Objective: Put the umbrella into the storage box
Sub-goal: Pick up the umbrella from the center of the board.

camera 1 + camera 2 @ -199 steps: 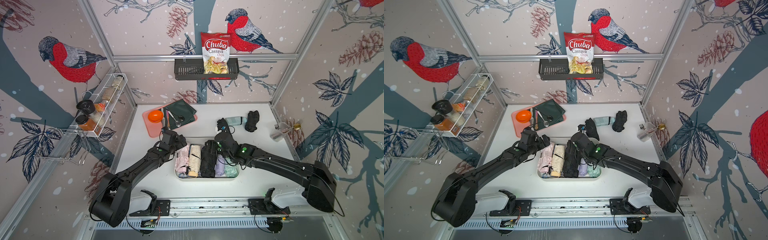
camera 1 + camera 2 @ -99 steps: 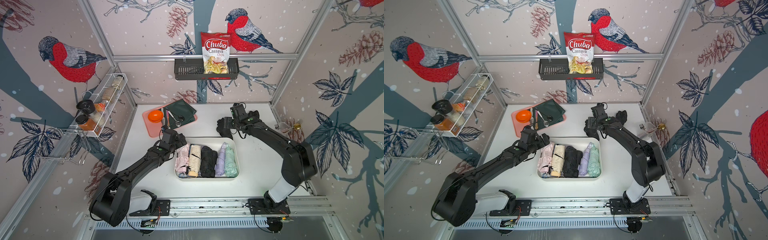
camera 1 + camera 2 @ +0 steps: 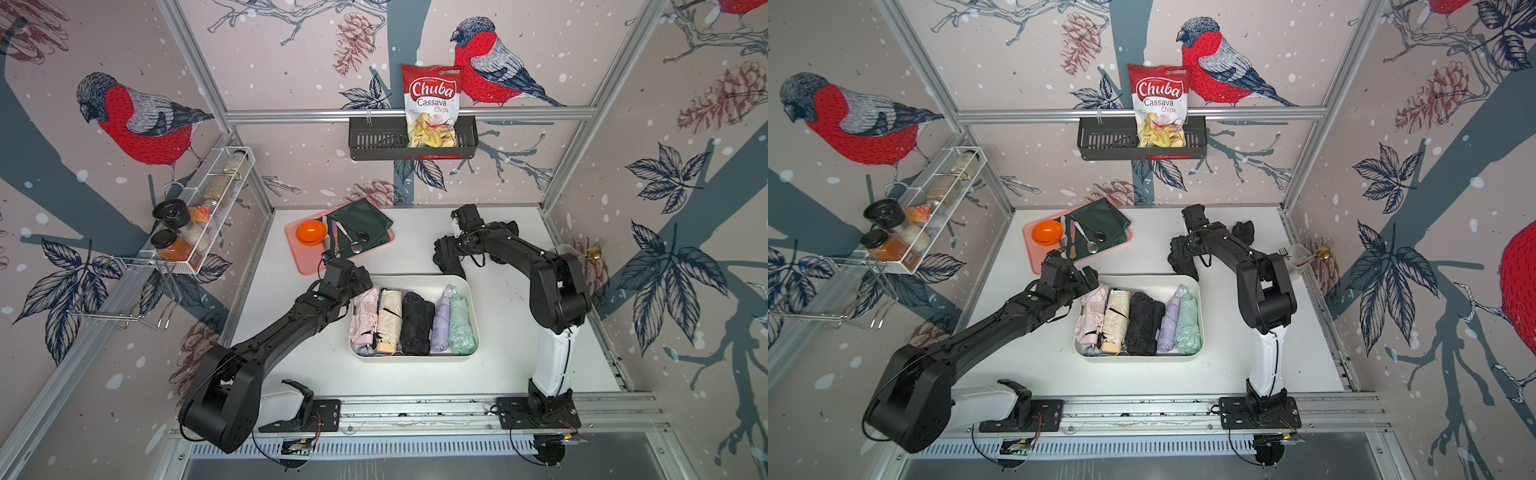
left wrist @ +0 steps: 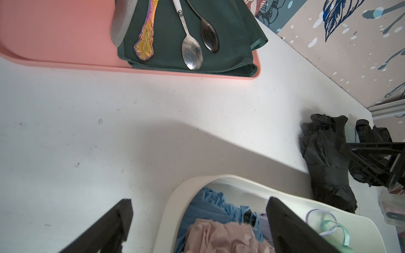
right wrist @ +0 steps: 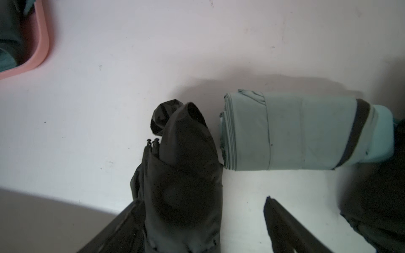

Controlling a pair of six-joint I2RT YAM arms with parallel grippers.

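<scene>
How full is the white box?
Nearly full. Five folded umbrellas lie side by side in the storage box, spanning it from wall to wall.

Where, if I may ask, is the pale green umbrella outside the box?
In the right wrist view the pale green umbrella lies on the table, its end beside a black umbrella, behind the storage box on the right.
</scene>
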